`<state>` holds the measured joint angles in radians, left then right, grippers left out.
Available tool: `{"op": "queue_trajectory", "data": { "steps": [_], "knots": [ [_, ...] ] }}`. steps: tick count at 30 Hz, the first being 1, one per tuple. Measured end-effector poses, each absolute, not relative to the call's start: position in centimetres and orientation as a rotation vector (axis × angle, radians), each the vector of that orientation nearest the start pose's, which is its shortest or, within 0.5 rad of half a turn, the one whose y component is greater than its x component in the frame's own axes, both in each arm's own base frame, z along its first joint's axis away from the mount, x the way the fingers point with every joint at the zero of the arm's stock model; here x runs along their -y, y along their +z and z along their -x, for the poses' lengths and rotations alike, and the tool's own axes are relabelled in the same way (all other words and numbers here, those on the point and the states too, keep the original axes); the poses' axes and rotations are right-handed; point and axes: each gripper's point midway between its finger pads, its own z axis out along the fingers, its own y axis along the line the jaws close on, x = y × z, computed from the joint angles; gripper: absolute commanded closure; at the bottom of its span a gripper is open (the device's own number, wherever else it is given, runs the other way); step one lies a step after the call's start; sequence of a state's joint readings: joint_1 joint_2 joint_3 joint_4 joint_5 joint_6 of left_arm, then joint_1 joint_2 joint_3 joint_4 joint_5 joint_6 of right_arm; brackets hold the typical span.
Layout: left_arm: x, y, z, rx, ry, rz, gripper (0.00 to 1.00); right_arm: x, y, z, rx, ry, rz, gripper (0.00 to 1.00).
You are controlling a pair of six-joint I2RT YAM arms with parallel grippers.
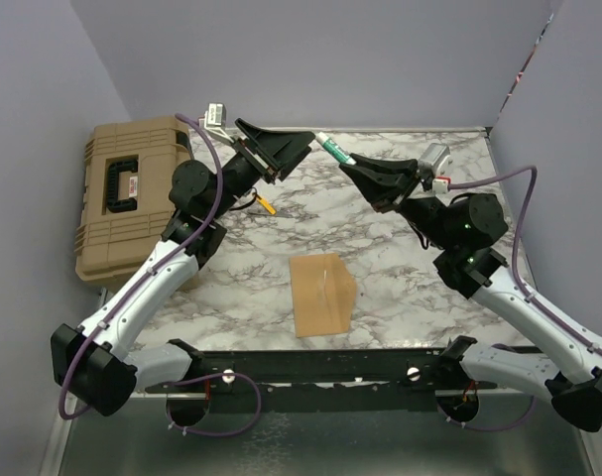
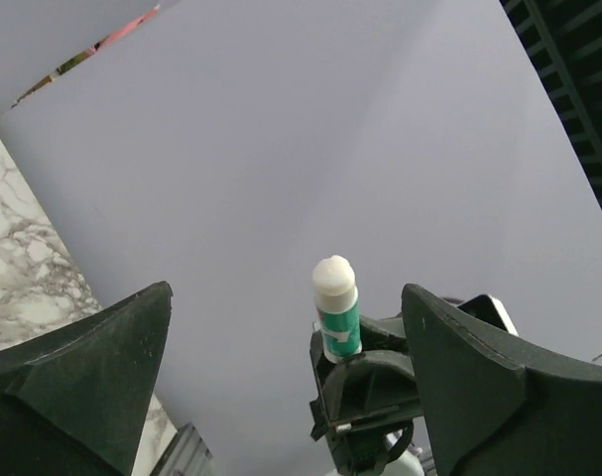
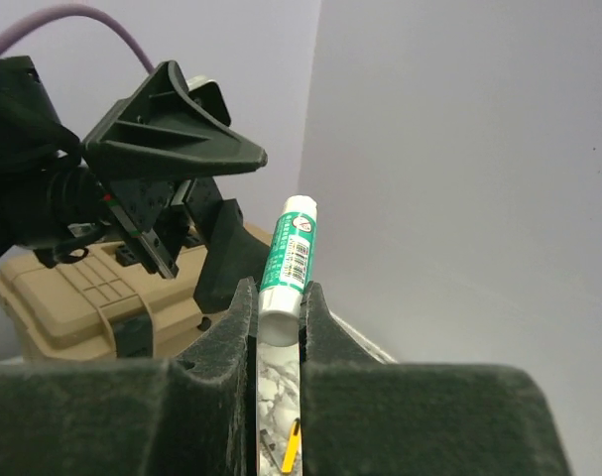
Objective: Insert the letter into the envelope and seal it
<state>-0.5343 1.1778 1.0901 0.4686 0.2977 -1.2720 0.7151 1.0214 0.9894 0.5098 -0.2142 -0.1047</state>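
Only overhead shows envelope [image 1: 322, 295]; wrists show glue stick [image 2: 336, 307].

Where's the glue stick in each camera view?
Top external: glue stick at back centre, held by the right gripper.
Left wrist: glue stick at low centre, white tip up, seen between the open fingers of the left gripper.
Right wrist: glue stick at centre, pinched between that gripper's own fingers.
Shared landmark: marble table.
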Motion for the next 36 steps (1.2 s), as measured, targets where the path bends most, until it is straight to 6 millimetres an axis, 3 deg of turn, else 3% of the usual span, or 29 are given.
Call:
{"op": "queue_trajectory", "data": {
  "steps": [7, 10, 14, 20, 31, 33, 35, 36],
  "knots": [
    [28.4, 46.4, -28.0, -1.477, -1.793, 0.088, 0.05, -26.9, 46.6, -24.6, -1.007, 0.729, 0.702, 0.99],
    [28.6, 46.8, -27.2, -1.493, -1.82, 0.032, 0.18, -27.8, 45.7, -24.5, -1.045, 0.765, 0.755, 0.99],
    [28.7, 46.9, -26.4, -1.514, -1.844, -0.011, 0.45, -28.7, 44.0, -24.3, -1.094, 0.808, 0.811, 0.99],
    [28.8, 45.5, -25.7, -1.605, -1.864, -0.021, 0.67, -29.2, 43.7, -23.8, -1.095, 0.843, 0.837, 0.99],
    [28.5, 44.8, -24.6, -1.673, -1.874, -0.027, 0.67, -28.7, 43.8, -23.2, -1.079, 0.861, 0.848, 0.99],
    [28.5, 44.8, -24.4, -1.675, -1.877, -0.032, 0.79, -28.6, 43.8, -23.3, -1.078, 0.859, 0.847, 0.99],
    [28.5, 44.7, -24.4, -1.676, -1.877, -0.031, 1.0, -28.5, 43.9, -23.2, -1.074, 0.861, 0.852, 0.99],
    [28.5, 44.7, -24.4, -1.678, -1.88, -0.026, 1.0, -28.5, 43.8, -23.1, -1.072, 0.861, 0.857, 0.99]
  ]
}}
